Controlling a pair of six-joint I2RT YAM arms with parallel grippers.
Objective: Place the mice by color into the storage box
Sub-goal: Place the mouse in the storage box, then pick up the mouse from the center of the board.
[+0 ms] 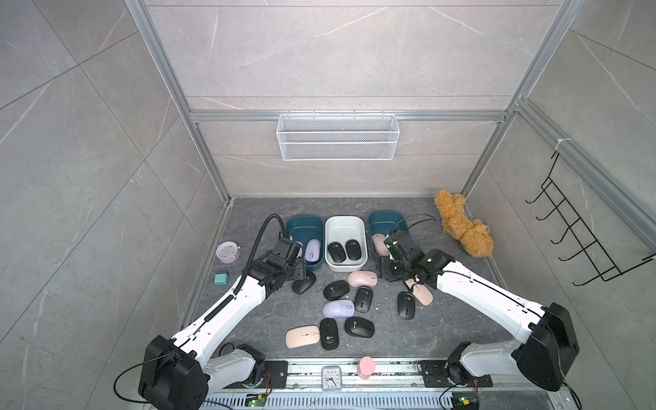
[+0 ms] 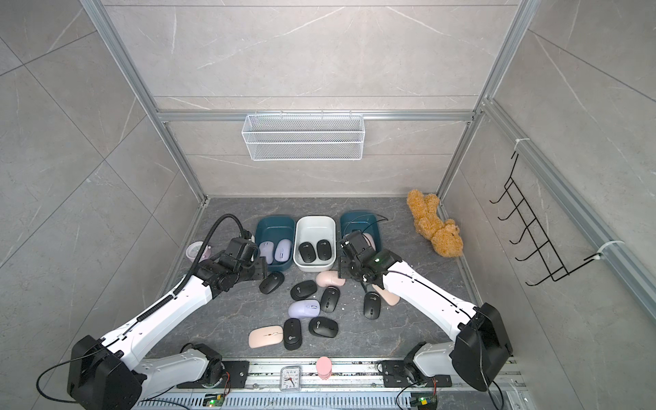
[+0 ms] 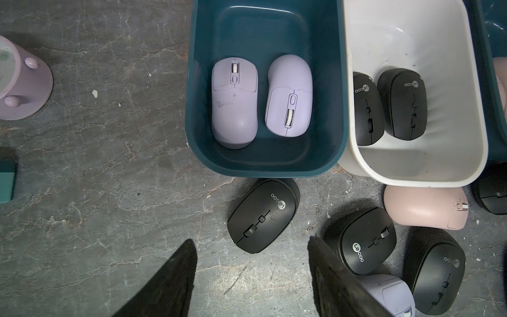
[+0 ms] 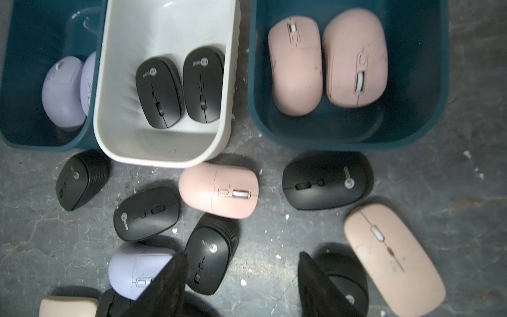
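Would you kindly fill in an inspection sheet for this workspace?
Surface: dark marbled tabletop, white flecks.
Job's things: two lilac mice in left teal bin; two black mice in white bin; two pink mice in right teal bin; loose black mice (several), loose pink mice (three), loose lilac mouse (one).
Clutter: round alarm clock, teal block, plush bear, square clock, pink object.
Grippers: left gripper and right gripper both open, empty.
Cables: corrugated conduit over left arm; thin wire above right teal bin.
Surroundings: tiled walls, mesh basket, hook rack.

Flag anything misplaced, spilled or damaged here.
Nothing is missorted: the boxed purple mice, black mice and pink mice lie apart by color. The only oddity is small white flecks littering the tabletop, like chips or crumbs.
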